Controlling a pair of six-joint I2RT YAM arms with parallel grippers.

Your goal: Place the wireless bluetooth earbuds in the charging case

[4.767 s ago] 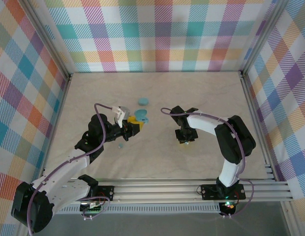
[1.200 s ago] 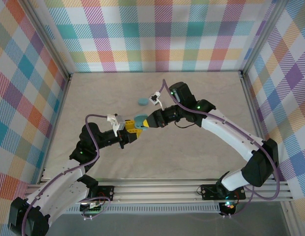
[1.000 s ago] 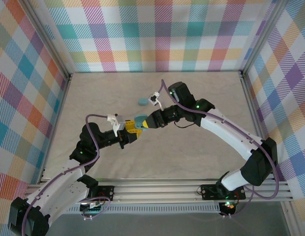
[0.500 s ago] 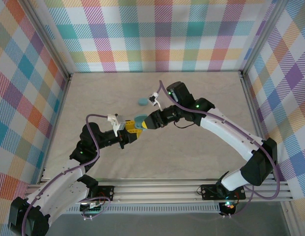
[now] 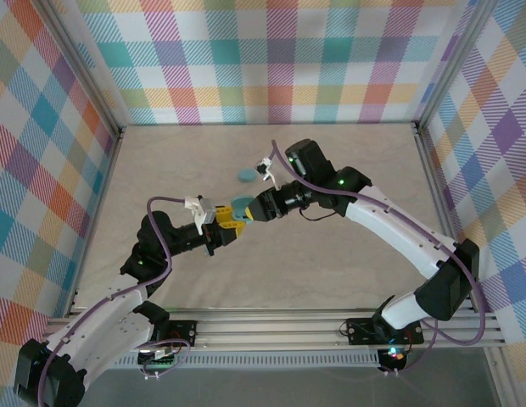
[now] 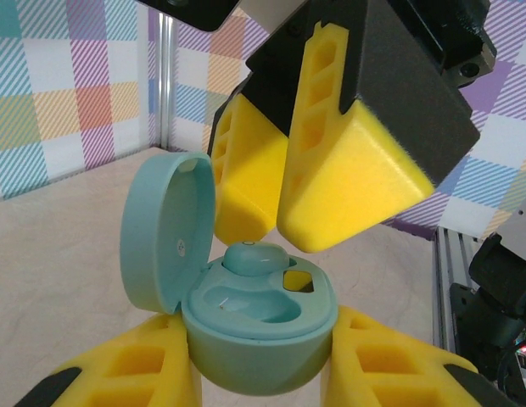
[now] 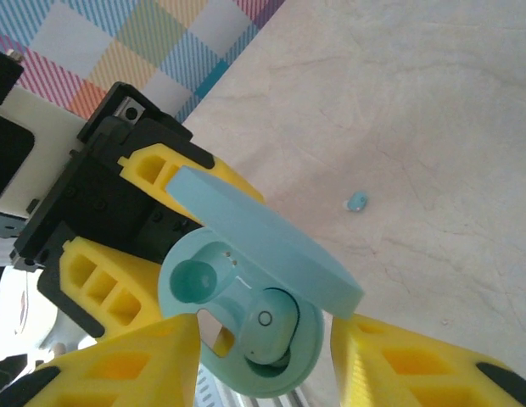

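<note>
Meeting over the bench (image 5: 331, 263), the left arm (image 5: 153, 246) and the right arm (image 5: 390, 216) worked at one case (image 6: 254, 339), which was held up off the bench between them. The left jaws were clenched on the body of the case, pressing it from both sides. The right jaws hung directly above it, parted, with nothing between them. A second case (image 5: 244, 175), closed, lay on the bench a little behind. The lid (image 6: 161, 229) of the held case was raised.

The step in hand, as I judged it, was the seating of a bud. One bud (image 6: 256, 256) sat in its well under the right jaws, and the release looked finished or almost so. The other well (image 7: 191, 280) looked empty. The next move, I think, called for the right jaws to rise straight, without touching the lid, and then to fetch the loose bud (image 7: 357, 201) that lay on the bench beyond the case. It is a tiny and glossy thing, so the pinch would need to be low and exact, while the left jaws hold the case without turning it.

The case pointed its open mouth up, towards the right jaws. Its lid stood nearly upright on the hinge side, at the left in the left wrist view. The long axis of the case seemed to run along the hinge, through both wells, away from the left wrist camera. The seated bud showed its rounded back upward; its own long axis I could not tell.
</note>
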